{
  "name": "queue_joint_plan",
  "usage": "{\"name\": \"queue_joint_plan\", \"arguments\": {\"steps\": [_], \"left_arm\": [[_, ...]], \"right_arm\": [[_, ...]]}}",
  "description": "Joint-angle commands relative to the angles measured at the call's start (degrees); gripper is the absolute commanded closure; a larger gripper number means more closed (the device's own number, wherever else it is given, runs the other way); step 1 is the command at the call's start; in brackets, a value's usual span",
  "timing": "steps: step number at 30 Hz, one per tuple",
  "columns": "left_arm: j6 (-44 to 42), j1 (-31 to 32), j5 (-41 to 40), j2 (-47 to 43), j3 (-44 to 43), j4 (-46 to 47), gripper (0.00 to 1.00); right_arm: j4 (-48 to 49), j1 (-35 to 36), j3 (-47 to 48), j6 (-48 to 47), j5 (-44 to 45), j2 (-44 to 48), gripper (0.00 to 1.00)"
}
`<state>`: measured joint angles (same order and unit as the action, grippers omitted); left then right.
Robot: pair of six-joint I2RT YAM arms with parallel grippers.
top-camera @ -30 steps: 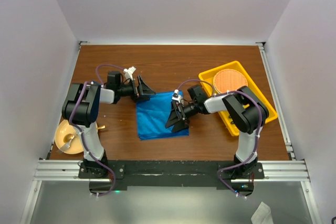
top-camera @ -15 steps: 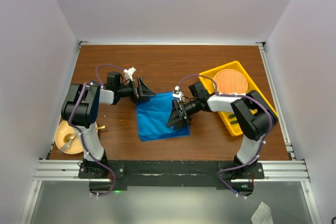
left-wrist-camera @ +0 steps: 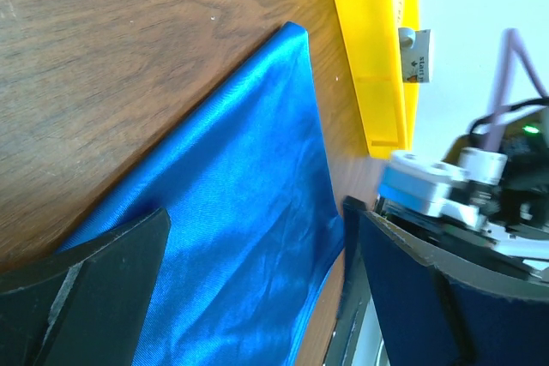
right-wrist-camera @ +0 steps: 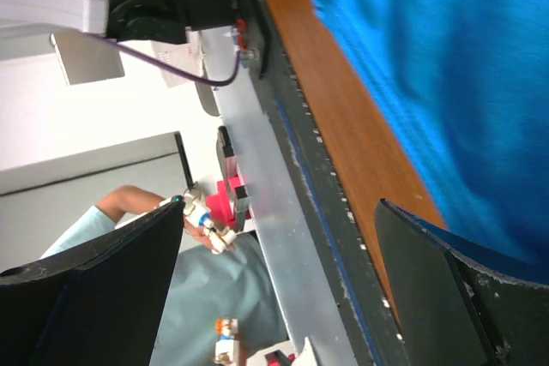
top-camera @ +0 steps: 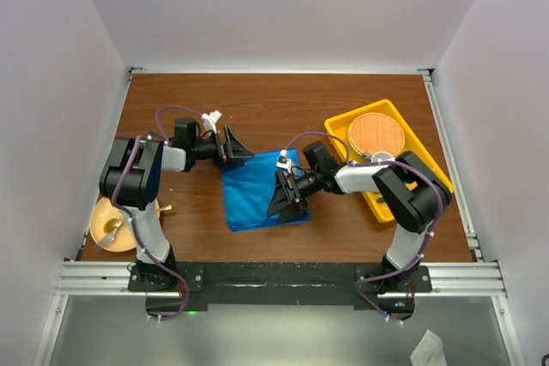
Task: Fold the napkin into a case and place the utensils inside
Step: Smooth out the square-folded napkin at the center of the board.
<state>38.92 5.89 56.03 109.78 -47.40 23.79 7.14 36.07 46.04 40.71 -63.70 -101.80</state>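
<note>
The bright blue napkin (top-camera: 253, 190) lies flat as a rough square in the middle of the table. It also fills the middle and lower part of the left wrist view (left-wrist-camera: 232, 203) and the top right corner of the right wrist view (right-wrist-camera: 446, 57). My left gripper (top-camera: 235, 147) hovers open at the napkin's far left corner, and its jaws (left-wrist-camera: 257, 297) have cloth and bare table below them. My right gripper (top-camera: 287, 198) stands open over the napkin's right near part, with nothing between its fingers (right-wrist-camera: 274, 280). Some utensils are in view.
A yellow tray (top-camera: 403, 195) holding a round orange disc (top-camera: 376, 132) sits at the right, its wall (left-wrist-camera: 373, 49) close to the napkin. A yellow bowl (top-camera: 101, 231) with a gold spoon sits near left. A metal rail (right-wrist-camera: 283, 237) runs along the near table edge.
My right gripper has slid a little toward the near edge and left over the napkin, rising a little. The left arm and napkin have not moved.
</note>
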Motion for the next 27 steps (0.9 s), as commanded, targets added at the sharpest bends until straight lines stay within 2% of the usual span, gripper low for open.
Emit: {"name": "queue_joint_plan", "arguments": {"steps": [1, 9, 14, 17, 21, 24, 27], "left_arm": [[-3.93, -0.62, -4.97, 1.49, 2.05, -6.56, 0.00], [-6.40, -0.62, -4.88, 1.14, 1.61, -9.20, 0.00], [-7.10, -0.70, -3.13, 0.79, 0.47, -9.47, 0.00], [-6.40, -0.62, 0.56, -1.31, -0.68, -8.68, 0.00], [-3.32, 0.00, 3.21, -7.55, -2.26, -7.97, 0.00], [-0.09, 0.70, 1.64, -10.28, -3.67, -7.54, 0.00], [6.58, 2.01, -0.73, -10.99, -2.44, -0.87, 0.00]], "right_arm": [[-4.75, -0.30, -0.34, -8.42, 0.07, -1.82, 0.02], [-6.17, -1.97, -1.66, -12.67, -0.54, -8.23, 0.02], [-9.05, -1.80, -0.34, -12.76, -1.16, -5.27, 0.02], [-13.71, -1.80, 4.04, -12.32, -1.25, 1.50, 0.02], [-20.58, -3.20, 15.27, -13.63, -0.20, 6.78, 0.02], [-19.19, -7.15, 19.42, -10.93, 4.27, 7.14, 0.02], [-14.27, -10.76, 21.01, -8.29, 10.78, 5.21, 0.02]]}}
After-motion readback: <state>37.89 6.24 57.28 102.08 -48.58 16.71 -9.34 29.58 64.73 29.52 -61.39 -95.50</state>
